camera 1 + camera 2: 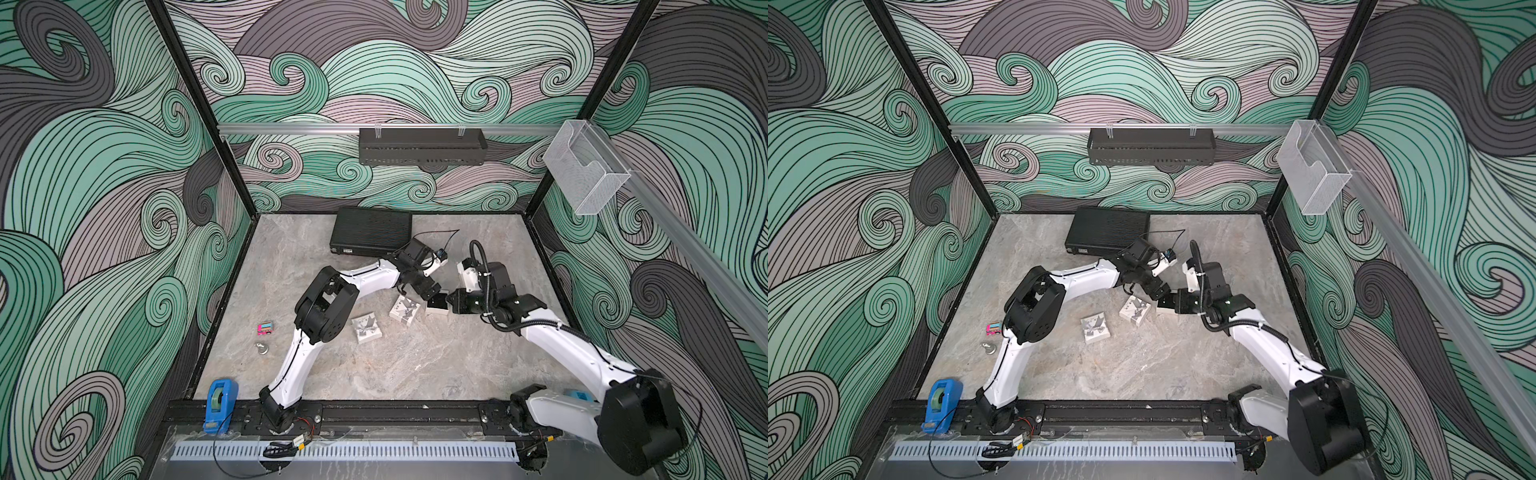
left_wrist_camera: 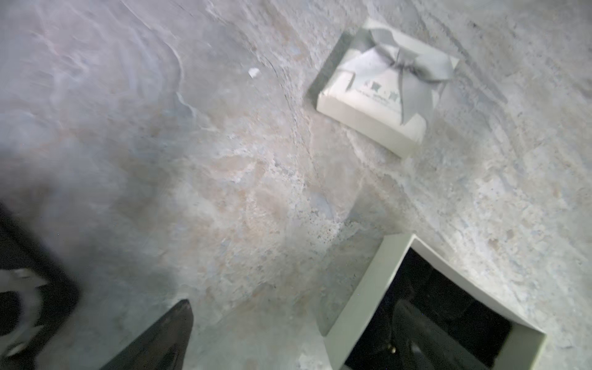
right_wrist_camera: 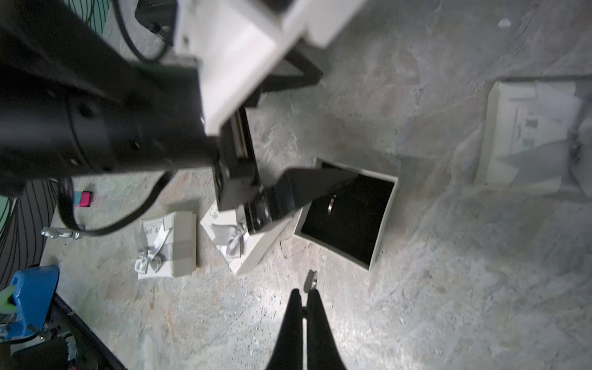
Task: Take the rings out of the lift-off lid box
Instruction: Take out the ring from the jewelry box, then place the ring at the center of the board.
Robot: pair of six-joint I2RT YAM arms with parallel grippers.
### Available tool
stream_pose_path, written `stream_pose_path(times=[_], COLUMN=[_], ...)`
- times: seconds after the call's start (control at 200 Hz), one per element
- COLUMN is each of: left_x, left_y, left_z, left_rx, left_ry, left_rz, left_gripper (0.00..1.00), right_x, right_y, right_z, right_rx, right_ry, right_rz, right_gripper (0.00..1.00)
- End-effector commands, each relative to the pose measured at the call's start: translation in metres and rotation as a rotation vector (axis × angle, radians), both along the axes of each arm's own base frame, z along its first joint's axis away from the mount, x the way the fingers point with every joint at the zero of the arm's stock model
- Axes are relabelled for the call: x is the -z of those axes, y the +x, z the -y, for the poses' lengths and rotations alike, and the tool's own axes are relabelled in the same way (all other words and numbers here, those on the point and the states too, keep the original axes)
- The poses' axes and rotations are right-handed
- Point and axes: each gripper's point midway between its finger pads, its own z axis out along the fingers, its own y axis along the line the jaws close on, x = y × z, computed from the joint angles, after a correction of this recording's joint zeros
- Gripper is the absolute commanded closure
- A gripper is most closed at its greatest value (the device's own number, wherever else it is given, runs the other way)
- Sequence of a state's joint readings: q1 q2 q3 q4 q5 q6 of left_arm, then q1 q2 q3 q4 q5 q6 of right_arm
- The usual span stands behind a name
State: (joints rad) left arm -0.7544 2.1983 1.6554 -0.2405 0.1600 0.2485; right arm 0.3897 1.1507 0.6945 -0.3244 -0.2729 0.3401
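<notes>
The lift-off lid box (image 3: pixel 382 221), white with a black lining, lies open on the table, and in both top views (image 1: pixel 436 307) it sits between the two grippers. One pale ring (image 3: pixel 332 203) stands inside it. My right gripper (image 3: pixel 304 293) is shut just outside the box, and a second silvery ring (image 3: pixel 310 281) sticks out of its fingertips on edge. My left gripper (image 2: pixel 293 304) is wide open. One of its fingers (image 3: pixel 307 189) reaches over the box's rim; the other (image 2: pixel 160 339) stays above bare table.
Two white boxes with grey ribbons (image 1: pixel 404 309) (image 1: pixel 366 328) lie left of the open box. A third ribboned white piece (image 3: pixel 528 134) lies on its other side. A black case (image 1: pixel 372 230) stands at the back. A pink toy (image 1: pixel 264 328), metal clip (image 1: pixel 261 348) and blue tape dispenser (image 1: pixel 220 405) sit at the left.
</notes>
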Motion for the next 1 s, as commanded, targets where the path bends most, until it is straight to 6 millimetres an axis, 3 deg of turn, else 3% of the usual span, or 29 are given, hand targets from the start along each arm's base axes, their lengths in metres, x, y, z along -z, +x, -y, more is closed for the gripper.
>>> stream_pose_path(times=[0.0, 0.17, 0.225, 0.426, 0.616, 0.996], left_x=[-0.051, -0.072, -0.075, -0.074, -0.065, -0.063], left_y=[0.003, 0.000, -0.002, -0.011, -0.014, -0.009], left_z=[-0.004, -0.017, -0.025, -0.048, -0.061, -0.066], left_rx=[-0.035, -0.060, -0.080, -0.137, -0.159, -0.169], left_ry=[-0.051, -0.056, -0.052, -0.075, -0.056, -0.059], left_rz=[0.079, 0.120, 0.127, 0.129, 0.107, 0.103], left_gripper=[0.01, 0.01, 0.01, 0.01, 0.01, 0.01], right_x=[0.016, 0.032, 0.035, 0.066, 0.083, 0.103], right_y=[-0.037, -0.068, -0.069, -0.080, -0.085, -0.098], right_z=[-0.004, -0.026, -0.038, -0.074, -0.104, -0.103], right_rx=[-0.030, -0.090, -0.111, -0.200, -0.260, -0.252], right_ry=[0.011, 0.060, 0.099, 0.122, 0.124, 0.107], right_rz=[-0.104, -0.175, -0.176, -0.297, -0.347, -0.407], right_gripper=[1.00, 1.00, 1.00, 1.00, 1.00, 0.98])
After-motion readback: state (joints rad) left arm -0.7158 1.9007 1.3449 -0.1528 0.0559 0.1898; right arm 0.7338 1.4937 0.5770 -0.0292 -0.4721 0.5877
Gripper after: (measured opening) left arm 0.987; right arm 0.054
